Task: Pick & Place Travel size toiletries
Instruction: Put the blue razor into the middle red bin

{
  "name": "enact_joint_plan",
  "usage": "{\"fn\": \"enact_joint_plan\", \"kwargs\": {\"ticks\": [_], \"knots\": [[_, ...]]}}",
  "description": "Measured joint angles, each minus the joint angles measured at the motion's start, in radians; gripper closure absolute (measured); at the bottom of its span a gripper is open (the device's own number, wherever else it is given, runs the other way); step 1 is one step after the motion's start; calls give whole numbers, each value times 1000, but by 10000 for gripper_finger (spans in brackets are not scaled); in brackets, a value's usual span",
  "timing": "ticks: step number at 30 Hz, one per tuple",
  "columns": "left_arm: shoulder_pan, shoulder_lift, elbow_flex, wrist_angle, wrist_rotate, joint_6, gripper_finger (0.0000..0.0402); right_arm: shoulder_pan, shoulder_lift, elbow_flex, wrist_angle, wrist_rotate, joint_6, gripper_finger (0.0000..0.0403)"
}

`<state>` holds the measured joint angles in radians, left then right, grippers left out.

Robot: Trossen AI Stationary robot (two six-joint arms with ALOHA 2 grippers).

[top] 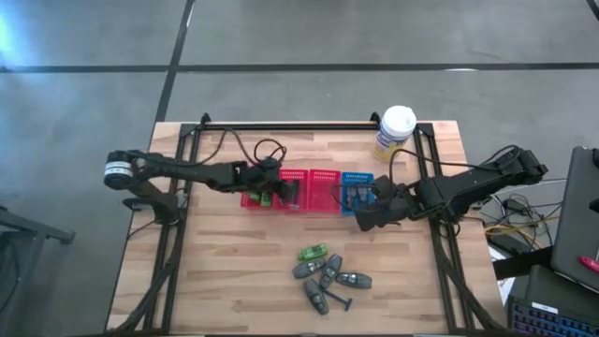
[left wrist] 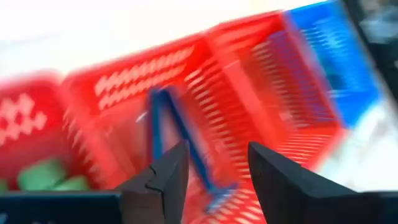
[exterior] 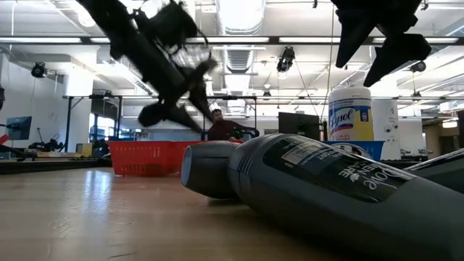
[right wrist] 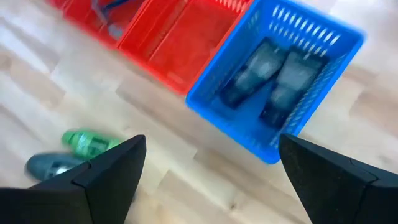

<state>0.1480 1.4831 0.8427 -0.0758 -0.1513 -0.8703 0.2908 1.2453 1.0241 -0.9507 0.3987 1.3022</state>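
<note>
A loose cluster of dark grey tubes (top: pixel 330 277) and one green bottle (top: pixel 313 252) lies on the table (top: pixel 215 281) in front of the blue basket (top: pixel 357 178), long axes fanned differently. Right gripper (right wrist: pixel 208 168), wide open and empty, hovers at that basket's front edge; grey tubes (right wrist: pixel 273 78) lie lengthwise inside. Left gripper (left wrist: pixel 214 165), parted, empty, hangs over the red baskets (top: pixel 323 178), well left of the blue one.
</note>
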Motion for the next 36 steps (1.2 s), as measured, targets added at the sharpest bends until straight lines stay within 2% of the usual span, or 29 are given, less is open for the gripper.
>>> {"fn": "enact_joint_plan", "kwargs": {"ticks": [5,9,13,18,24,29,36], "knots": [[-66,-138,29,7,-1,287,229,23,0,0,74,-105,-58,39],[-149,-252,32,8,-5,482,234,41,12,0,181,-269,-144,39],[-207,-323,20,-52,-31,468,235,74,80,-2,280,-406,-183,39],[-253,-364,20,-190,-77,404,235,140,245,20,359,-503,-187,39],[-301,-371,19,-291,-73,403,235,226,431,146,357,-512,-107,39],[-350,-371,19,-353,-69,449,234,300,570,301,350,-437,-102,39],[-409,-371,19,-377,-69,549,235,353,805,532,128,-424,-196,44]]}}
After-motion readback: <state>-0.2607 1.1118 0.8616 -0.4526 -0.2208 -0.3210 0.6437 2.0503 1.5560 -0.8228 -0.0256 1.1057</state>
